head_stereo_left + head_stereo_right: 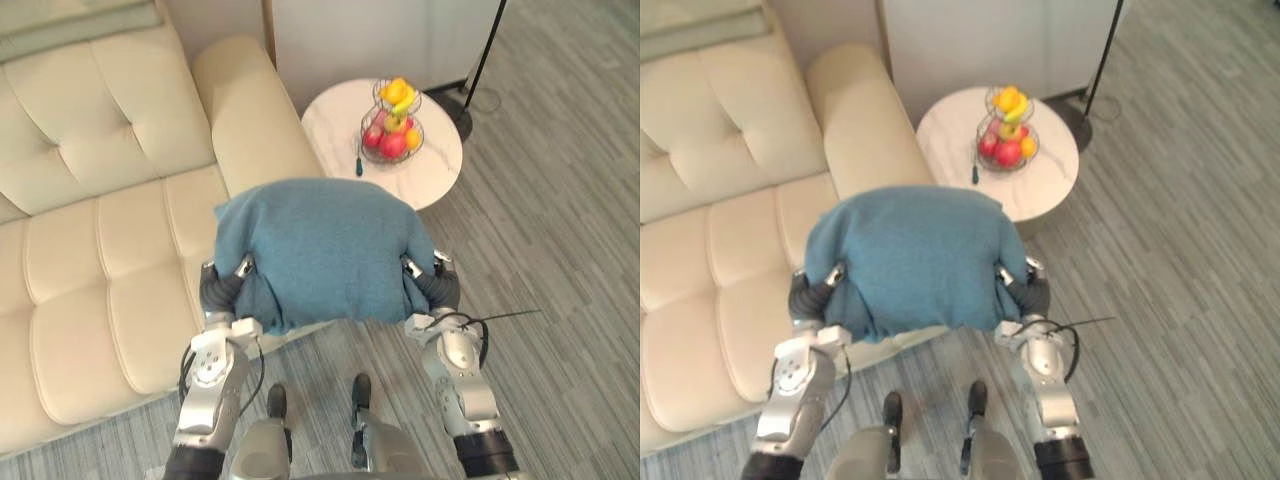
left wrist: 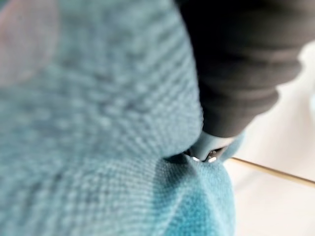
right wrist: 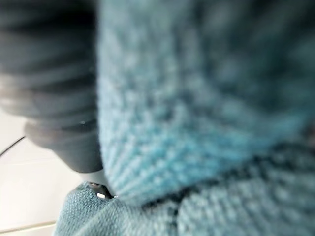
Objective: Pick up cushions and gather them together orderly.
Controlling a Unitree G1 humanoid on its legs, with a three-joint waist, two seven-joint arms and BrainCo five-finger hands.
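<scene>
One blue cushion (image 1: 325, 250) sits mid-frame between the left hand (image 1: 220, 288) and the right hand (image 1: 440, 288) at its lower corners; both hands are clamped on it. A cream sofa (image 1: 100, 200) fills the left. A round table (image 1: 335, 120) with a fruit basket (image 1: 392, 128) stands upper right.

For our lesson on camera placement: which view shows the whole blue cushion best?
The left eye view: the blue cushion shows whole. The right eye view shows it likewise; both wrist views show close-up weave.
</scene>
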